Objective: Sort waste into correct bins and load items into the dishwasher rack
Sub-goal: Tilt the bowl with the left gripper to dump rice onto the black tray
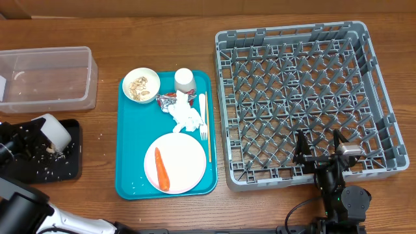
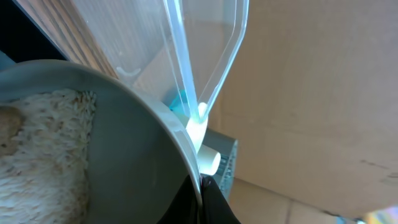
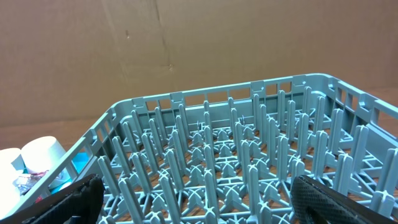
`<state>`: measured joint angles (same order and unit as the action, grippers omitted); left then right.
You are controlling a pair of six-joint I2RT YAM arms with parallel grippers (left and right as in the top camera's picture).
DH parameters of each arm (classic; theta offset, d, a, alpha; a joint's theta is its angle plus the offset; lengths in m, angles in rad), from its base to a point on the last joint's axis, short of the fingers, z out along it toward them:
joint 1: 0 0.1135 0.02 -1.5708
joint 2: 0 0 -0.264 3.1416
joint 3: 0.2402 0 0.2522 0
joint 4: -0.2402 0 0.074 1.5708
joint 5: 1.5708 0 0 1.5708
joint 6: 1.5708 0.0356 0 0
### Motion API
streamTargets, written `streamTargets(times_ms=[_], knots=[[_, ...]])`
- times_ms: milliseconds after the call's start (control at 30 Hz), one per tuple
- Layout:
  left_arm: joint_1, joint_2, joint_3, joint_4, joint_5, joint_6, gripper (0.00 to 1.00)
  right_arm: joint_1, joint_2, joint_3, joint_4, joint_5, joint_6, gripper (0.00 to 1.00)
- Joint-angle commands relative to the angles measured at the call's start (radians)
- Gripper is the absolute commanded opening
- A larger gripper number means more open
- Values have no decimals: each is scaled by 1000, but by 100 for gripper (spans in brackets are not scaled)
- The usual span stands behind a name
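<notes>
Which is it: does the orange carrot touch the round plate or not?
Touching. The overhead view shows the carrot lying flat on the plate, along its left side.

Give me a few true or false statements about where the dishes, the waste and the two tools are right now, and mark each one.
1. The carrot lies on the plate. True.
2. The rack already holds a cup. False: no dish shows in it, and the cup stands on the teal tray.
3. The left tool holds a white bowl tipped over the black tray. True.
4. The right tool is shut on the fork. False: it is open and empty at the rack's near edge, and the fork lies on the teal tray.
</notes>
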<state>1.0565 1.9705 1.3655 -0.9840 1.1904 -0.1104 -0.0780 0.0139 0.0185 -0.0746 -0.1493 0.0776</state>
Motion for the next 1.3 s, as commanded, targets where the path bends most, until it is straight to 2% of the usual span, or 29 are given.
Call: streamTargets(times_ms=[0, 133, 367, 600, 733, 1067, 1267], knots=[[6, 46, -8, -35, 120, 53, 4, -4, -11, -11, 5, 7, -3, 100], [8, 81, -8, -47, 120, 86, 4, -4, -11, -11, 5, 7, -3, 100], [11, 82, -8, -70, 282, 96, 4, -4, -11, -11, 5, 7, -3, 100], [14, 82, -8, -68, 267, 86, 4, -4, -11, -11, 5, 7, -3, 100], [45, 82, -8, -72, 167, -55, 4, -4, -11, -11, 5, 7, -3, 100], [182, 82, -8, -82, 129, -23, 4, -4, -11, -11, 5, 7, -3, 100], [176, 82, -8, -72, 334, 74, 4, -4, -11, -11, 5, 7, -3, 100]])
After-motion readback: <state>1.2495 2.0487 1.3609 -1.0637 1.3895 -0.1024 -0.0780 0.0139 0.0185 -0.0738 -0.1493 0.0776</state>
